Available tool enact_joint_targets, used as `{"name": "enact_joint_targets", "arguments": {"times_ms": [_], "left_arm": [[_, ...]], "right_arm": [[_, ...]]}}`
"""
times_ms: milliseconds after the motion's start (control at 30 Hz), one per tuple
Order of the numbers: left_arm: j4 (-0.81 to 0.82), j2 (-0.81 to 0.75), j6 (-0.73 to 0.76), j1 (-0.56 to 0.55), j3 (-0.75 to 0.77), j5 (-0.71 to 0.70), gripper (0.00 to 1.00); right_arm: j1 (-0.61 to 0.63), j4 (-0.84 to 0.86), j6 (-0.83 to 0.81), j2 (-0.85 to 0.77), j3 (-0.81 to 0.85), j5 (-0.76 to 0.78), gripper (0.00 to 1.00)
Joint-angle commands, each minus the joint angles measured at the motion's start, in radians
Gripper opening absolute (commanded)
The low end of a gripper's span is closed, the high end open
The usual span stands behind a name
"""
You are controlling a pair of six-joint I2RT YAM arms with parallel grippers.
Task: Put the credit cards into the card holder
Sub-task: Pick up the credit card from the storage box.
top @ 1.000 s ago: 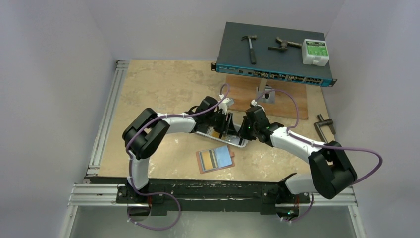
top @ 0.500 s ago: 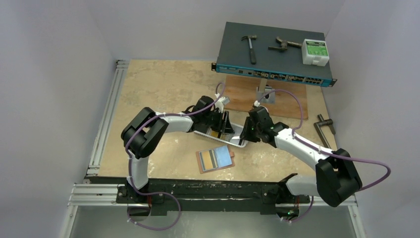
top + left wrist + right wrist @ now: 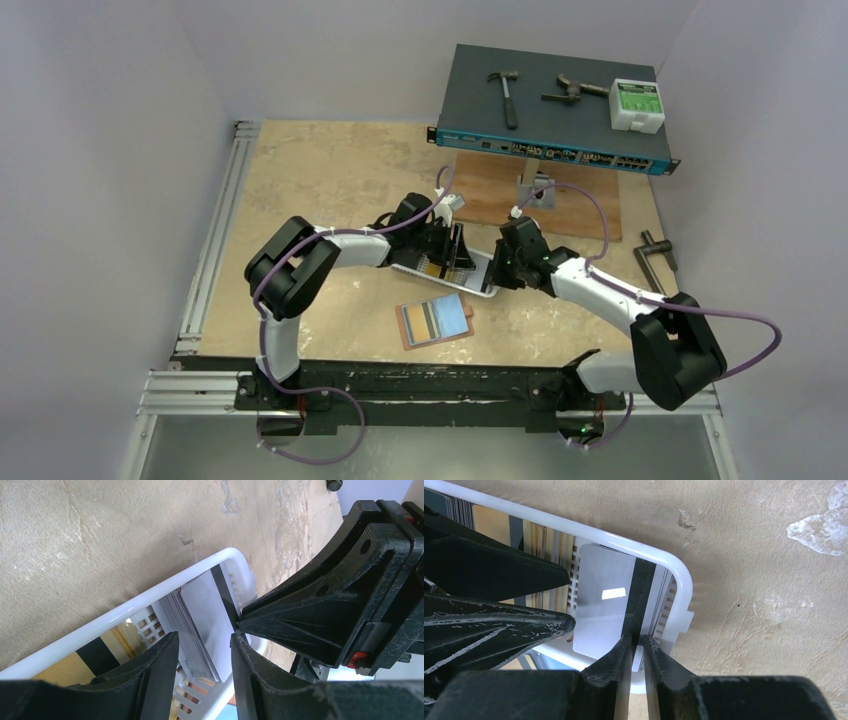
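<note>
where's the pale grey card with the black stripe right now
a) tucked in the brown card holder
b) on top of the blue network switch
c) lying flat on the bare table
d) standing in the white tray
d, the grey card stands on edge just inside the rounded end of the white tray, next to the other cards in it.

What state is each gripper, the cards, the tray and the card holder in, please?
credit cards: stacked on edge inside the white tray.
white tray: holds the cards; both grippers at it.
left gripper: jaws part open around the stack.
right gripper: nearly closed, tips at the edge of the front card; grip unclear.
card holder: lying flat, ungripped, apart from the tray, coloured cards showing.
</note>
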Motion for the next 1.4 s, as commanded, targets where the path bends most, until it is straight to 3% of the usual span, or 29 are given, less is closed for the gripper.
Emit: {"name": "enact_joint_targets", "arguments": {"times_ms": [0,533,700,967,1200,1367], "left_arm": [[0.043,-0.001,-0.01,-0.008,0.004,0.006,0.43],[-0.011,0.007,0.01,-0.036,0.023,-0.03,0.45],[0.002,0.006,0.001,-0.032,0.015,-0.023,0.42],[0.017,0.0,-0.004,-0.023,0.006,-0.015,0.12],[0.011,-0.023,-0.007,-0.001,0.008,0.004,0.09],[0.052,-0.057,-0.063,0.039,0.001,0.111,0.04]], "right_arm": [[-0.005,-0.004,-0.022,0.03,0.007,0.001,0.15],[-0.005,0.052,-0.027,0.064,0.023,-0.029,0.13],[-0.005,0.059,-0.017,0.047,0.01,-0.063,0.13],[-0.004,0.033,-0.002,0.001,-0.016,-0.042,0.28],[-0.017,0.019,0.002,-0.055,-0.04,-0.035,0.4],[-0.091,0.034,-0.03,-0.2,-0.045,-0.109,0.51]]}}
